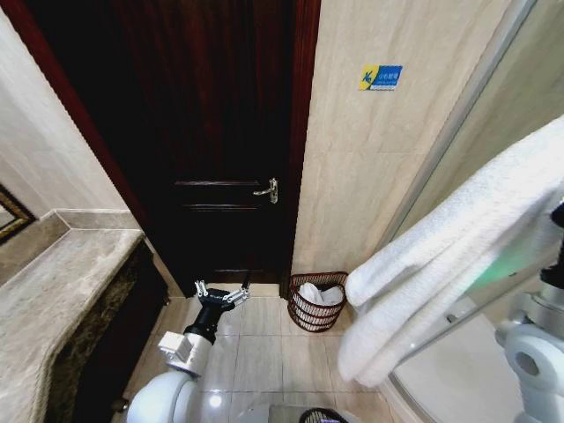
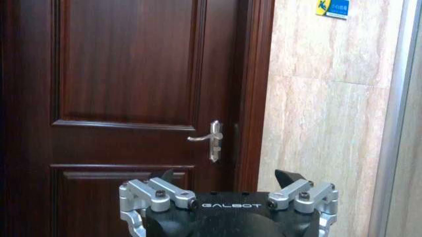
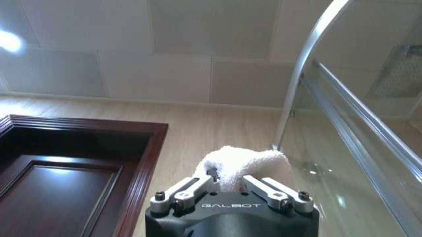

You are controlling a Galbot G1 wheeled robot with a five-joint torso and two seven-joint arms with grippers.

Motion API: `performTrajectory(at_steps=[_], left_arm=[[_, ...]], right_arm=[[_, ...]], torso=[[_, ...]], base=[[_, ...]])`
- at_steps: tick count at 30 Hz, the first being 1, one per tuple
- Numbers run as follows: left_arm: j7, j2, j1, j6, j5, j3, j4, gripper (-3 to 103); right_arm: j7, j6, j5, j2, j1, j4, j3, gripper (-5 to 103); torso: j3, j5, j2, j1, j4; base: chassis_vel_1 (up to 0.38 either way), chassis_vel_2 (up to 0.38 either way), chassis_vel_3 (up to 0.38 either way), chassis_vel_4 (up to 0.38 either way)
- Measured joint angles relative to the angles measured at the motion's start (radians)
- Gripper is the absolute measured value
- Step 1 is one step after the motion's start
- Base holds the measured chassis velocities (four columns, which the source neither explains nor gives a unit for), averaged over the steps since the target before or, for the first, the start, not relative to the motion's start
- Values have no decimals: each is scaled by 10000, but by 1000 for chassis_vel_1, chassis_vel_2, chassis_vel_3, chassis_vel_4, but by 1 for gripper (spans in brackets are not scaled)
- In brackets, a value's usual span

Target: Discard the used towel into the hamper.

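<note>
Towel [image 1: 441, 264] first: you have it pinched in the right gripper [image 3: 228, 183], raised high on the robot's right, and its long white length drapes down across the head view, close to the camera. In the right wrist view a white bunch of it sits pressed between the two fingers [image 3: 191, 187], with the ceiling and the glass shower screen [image 3: 349, 148] behind. So you are, by my reading, in the carrying step, with the drop not yet made. The hamper [image 1: 315, 304] stands on the floor tiles at the foot of the beige wall, just beside the dark door [image 1: 203, 132], well below and to the left of the towel. It already holds some white cloth. Your next move calls for bringing the towel over the hamper's rim before you let go, and low enough that the trailing end follows in. Your left gripper [image 1: 220, 295] hangs low before the door, fingers spread, holding nothing.
</note>
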State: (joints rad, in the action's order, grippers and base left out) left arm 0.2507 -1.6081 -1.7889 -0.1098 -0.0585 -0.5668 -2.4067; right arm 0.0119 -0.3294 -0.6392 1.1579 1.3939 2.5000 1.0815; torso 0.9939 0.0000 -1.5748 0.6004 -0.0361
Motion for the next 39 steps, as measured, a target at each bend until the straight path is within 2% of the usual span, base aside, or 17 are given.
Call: performTrajectory(at_steps=[39], left_arm=[[0, 0, 0, 0, 0, 1, 0, 100]], right_arm=[[-98, 6, 65, 66, 13, -1, -106, 5]], torso=[[-5, 2, 10, -4, 0]], base=[[16, 17, -15, -15]])
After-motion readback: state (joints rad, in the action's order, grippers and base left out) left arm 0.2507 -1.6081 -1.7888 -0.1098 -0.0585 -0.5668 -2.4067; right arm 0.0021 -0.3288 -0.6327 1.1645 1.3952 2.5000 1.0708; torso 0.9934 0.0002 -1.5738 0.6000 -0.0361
